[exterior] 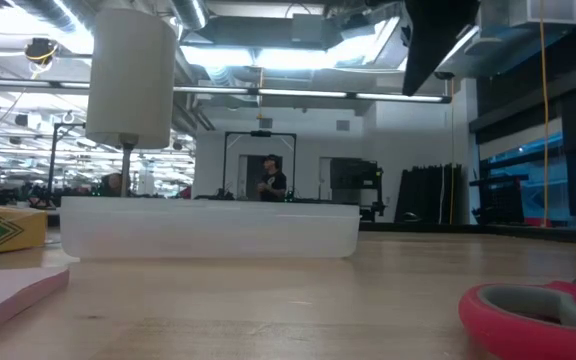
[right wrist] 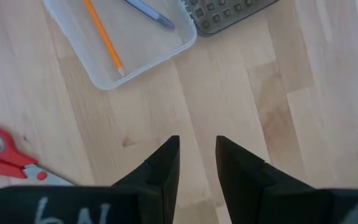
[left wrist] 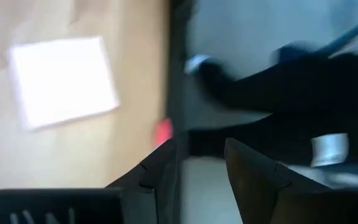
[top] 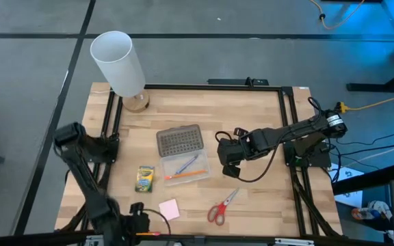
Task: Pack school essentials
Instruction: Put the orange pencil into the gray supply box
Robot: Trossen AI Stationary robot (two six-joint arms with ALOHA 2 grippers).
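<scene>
A clear case tray lies mid-table with an orange pencil and a blue pen inside it. Its grey dotted lid lies flat against its far side. On the bare wood rest a green-and-yellow crayon box, a pink sticky-note pad and red-handled scissors. My right gripper hovers to the right of the tray, slightly open, with nothing between its fingers. My left gripper is open over the table's near edge, just left of the pad, and holds nothing.
A tall white cylinder stands on a wooden base at the far left corner. Dark frame rails run along the table's sides. Bare wood lies between the tray and the scissors. A person stands far back in the room.
</scene>
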